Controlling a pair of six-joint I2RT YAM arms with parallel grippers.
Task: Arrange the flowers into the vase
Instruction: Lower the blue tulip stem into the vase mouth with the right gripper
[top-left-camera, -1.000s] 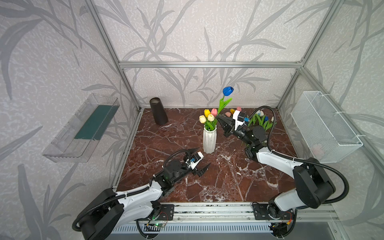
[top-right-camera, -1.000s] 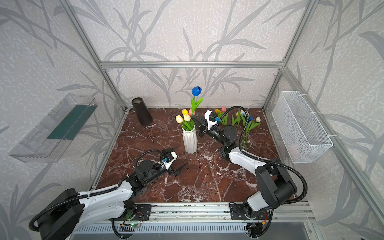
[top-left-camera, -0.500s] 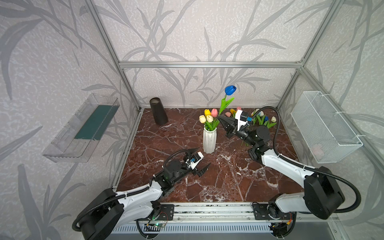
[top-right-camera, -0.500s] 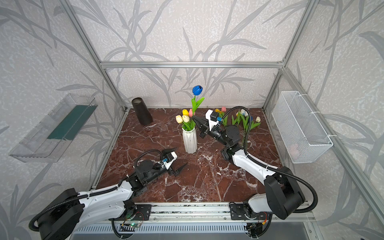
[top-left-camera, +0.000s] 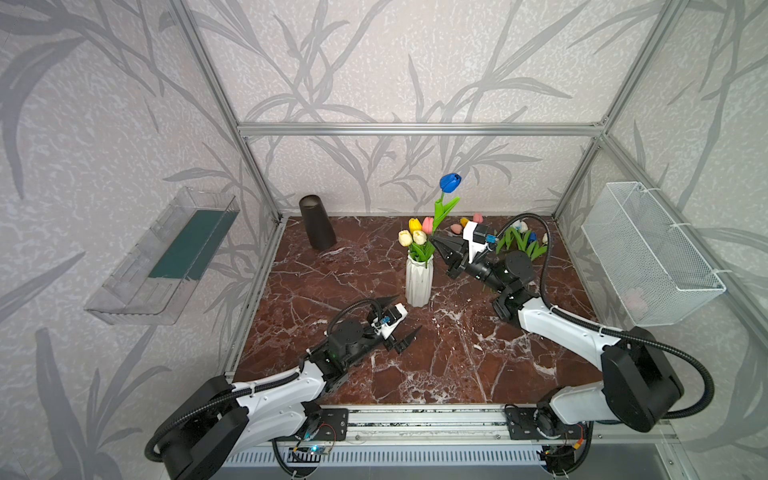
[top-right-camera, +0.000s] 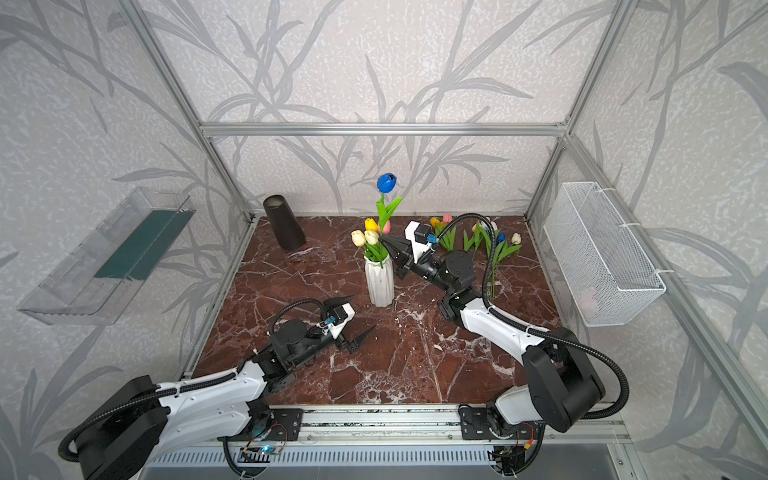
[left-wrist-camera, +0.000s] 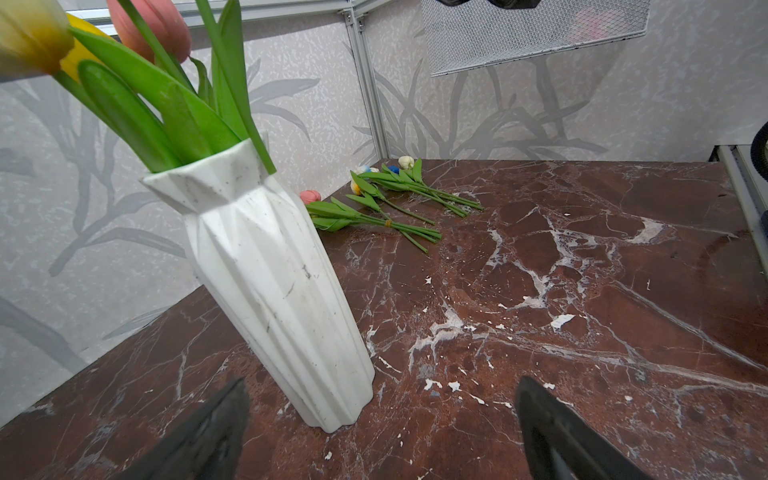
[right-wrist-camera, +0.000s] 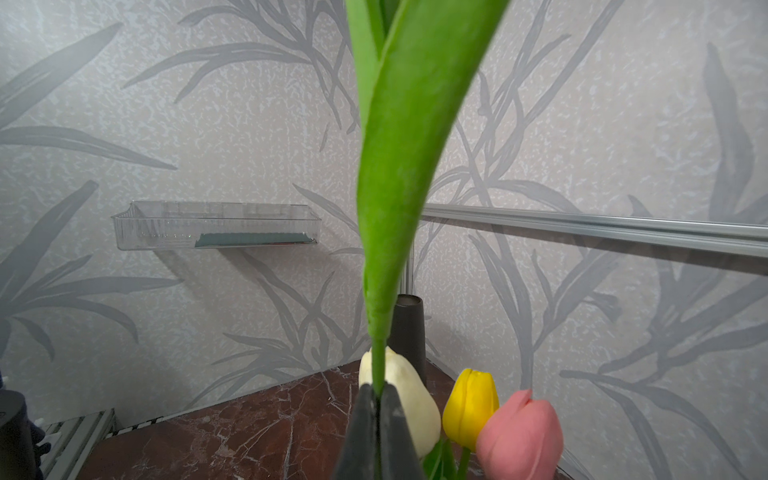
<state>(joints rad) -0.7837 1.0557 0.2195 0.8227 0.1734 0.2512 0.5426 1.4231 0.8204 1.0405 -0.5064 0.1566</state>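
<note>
Vase (top-left-camera: 419, 282) holds four tulips (top-left-camera: 417, 237) (right claw (top-left-camera: 434, 239) pinches a blue tulip (top-left-camera: 450, 183), left claw (top-left-camera: 409, 312) gapes empty).

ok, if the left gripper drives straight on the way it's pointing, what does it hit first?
Probably the white vase: in the left wrist view it stands just ahead of the left gripper, between the open jaws but nearer one. Depth is unclear; it may only clip the base.

no readable text, labels, brands or numbers, none on any surface
</note>
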